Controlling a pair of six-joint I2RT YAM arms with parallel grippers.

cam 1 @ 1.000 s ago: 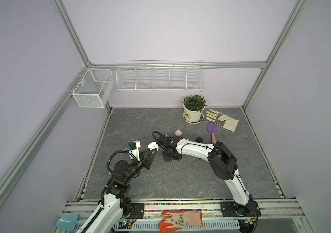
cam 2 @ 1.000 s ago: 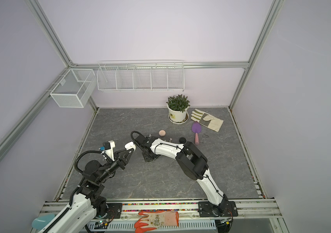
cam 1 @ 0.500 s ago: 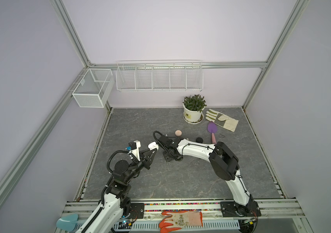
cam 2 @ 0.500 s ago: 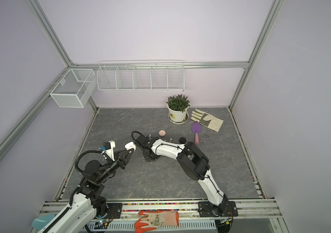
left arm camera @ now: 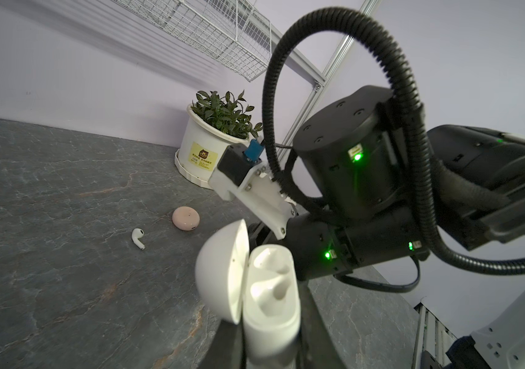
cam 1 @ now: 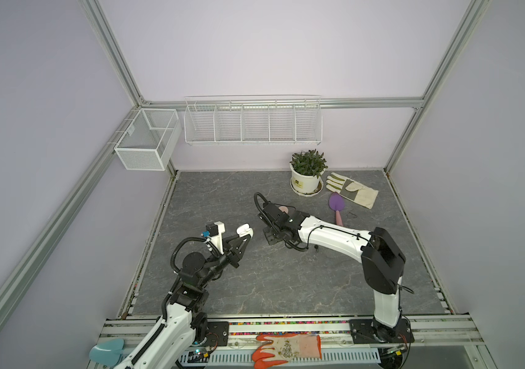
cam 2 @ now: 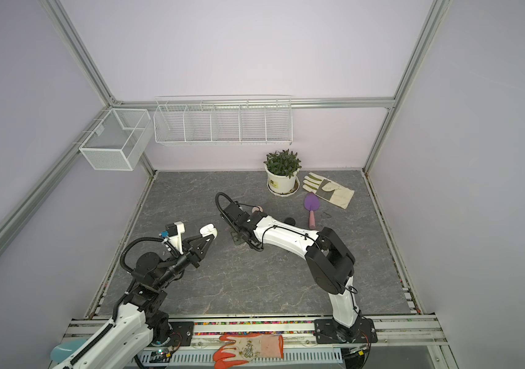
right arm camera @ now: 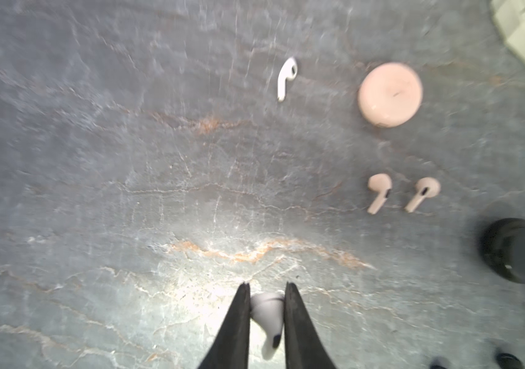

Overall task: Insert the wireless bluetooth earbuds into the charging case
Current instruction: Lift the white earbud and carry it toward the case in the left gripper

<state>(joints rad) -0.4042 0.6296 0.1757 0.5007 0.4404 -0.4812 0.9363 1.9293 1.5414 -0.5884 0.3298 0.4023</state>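
My left gripper (cam 1: 244,235) (left arm camera: 270,338) is shut on the white charging case (cam 1: 244,229) (cam 2: 209,229) (left arm camera: 270,287), held above the table with its lid open and both sockets empty. The right gripper (right arm camera: 266,284) (cam 1: 269,238) points down at the table, shut on a white earbud (right arm camera: 267,316) just right of the case. Another white earbud (right arm camera: 286,78) (left arm camera: 138,238) lies loose on the table. Two pink earbuds (right arm camera: 379,191) lie side by side between a pink round case (right arm camera: 389,94) (cam 1: 283,209) and a black round case (right arm camera: 515,250) (cam 2: 289,220).
A potted plant (cam 1: 307,174), a work glove (cam 1: 352,191) and a purple trowel (cam 1: 337,204) sit at the back right. Wire baskets (cam 1: 251,123) hang on the back wall. An orange glove (cam 1: 288,348) lies on the front rail.
The right gripper has risen and its jaws have narrowed onto the white earbud. The left arm holds the open case still.
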